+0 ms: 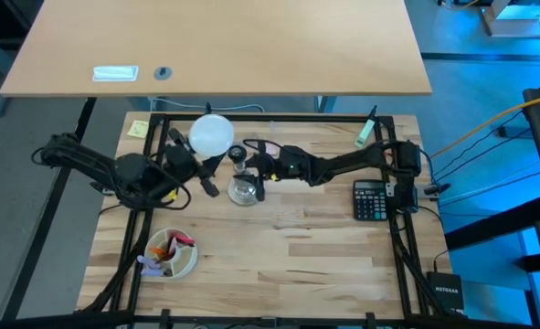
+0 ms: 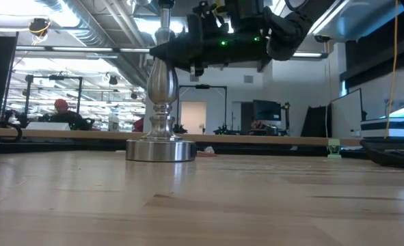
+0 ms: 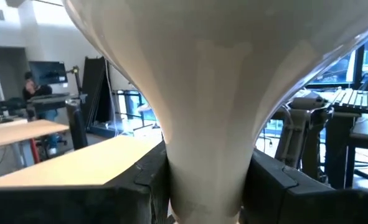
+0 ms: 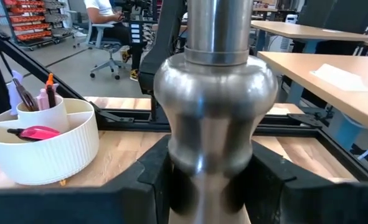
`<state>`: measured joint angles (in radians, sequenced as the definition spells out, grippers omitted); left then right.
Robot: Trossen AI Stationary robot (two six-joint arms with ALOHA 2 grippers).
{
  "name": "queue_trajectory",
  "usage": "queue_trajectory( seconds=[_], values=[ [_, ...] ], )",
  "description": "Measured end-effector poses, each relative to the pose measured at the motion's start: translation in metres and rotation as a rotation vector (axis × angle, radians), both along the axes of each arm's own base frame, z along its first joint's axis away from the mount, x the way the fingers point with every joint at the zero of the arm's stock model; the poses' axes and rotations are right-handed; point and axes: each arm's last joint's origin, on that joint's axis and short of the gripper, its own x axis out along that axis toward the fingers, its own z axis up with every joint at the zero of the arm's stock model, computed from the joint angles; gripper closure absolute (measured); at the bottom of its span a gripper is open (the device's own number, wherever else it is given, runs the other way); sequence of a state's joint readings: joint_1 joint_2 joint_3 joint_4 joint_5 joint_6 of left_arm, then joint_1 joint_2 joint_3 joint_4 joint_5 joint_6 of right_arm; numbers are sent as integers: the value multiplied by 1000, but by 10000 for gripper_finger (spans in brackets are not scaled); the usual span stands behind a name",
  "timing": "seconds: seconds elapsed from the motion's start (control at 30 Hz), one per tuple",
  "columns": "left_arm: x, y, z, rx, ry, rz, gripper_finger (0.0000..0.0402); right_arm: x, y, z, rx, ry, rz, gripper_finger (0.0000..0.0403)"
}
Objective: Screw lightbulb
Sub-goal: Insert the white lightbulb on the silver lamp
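Note:
The white matte lightbulb (image 1: 211, 134) is held above the table at the far left of the stand, its round dome up; its neck fills the left wrist view (image 3: 208, 124). The shiny silver stand (image 1: 242, 187) stands upright with its foot (image 2: 160, 150) on the wooden table, its black socket top (image 1: 238, 153) beside the bulb. My left gripper (image 1: 196, 163) is shut on the bulb. My right gripper (image 1: 260, 167) is shut on the stand and also shows in the low view (image 2: 208, 48). The bulb is out of the low view. My left gripper pinches the bulb's narrow tapering neck (image 3: 171, 174) between its two fingers (image 3: 140, 186), coming from the table's left. The bulb is lifted clear, dome upward, wider part above the fingers. My right gripper pinches the stand's stem just below its round bulge (image 4: 177, 186) between its two fingers (image 4: 271, 180), coming level from the table's right, across the stem. The stand is upright with its foot on the table.
A white divided bowl with pens (image 1: 172, 254) stands near the front left and also shows in the right wrist view (image 4: 40, 143). A black calculator (image 1: 372, 199) lies at the right, a green marker (image 1: 365, 132) at the far right, and a yellow note (image 1: 138, 128) at the far left. Black frame rails (image 1: 279, 119) border the table.

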<state>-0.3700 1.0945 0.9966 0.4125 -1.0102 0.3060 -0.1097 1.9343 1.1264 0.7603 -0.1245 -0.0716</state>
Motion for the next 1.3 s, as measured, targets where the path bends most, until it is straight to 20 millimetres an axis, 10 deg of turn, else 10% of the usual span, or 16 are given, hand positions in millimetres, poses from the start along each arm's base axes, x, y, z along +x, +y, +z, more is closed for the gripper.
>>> queue_trajectory(
  seconds=[1.3],
  values=[
    [33, 8, -17, -61, -30, 195, 263, 14, 24, 24, 114, -33, -52, 262]
  ],
)
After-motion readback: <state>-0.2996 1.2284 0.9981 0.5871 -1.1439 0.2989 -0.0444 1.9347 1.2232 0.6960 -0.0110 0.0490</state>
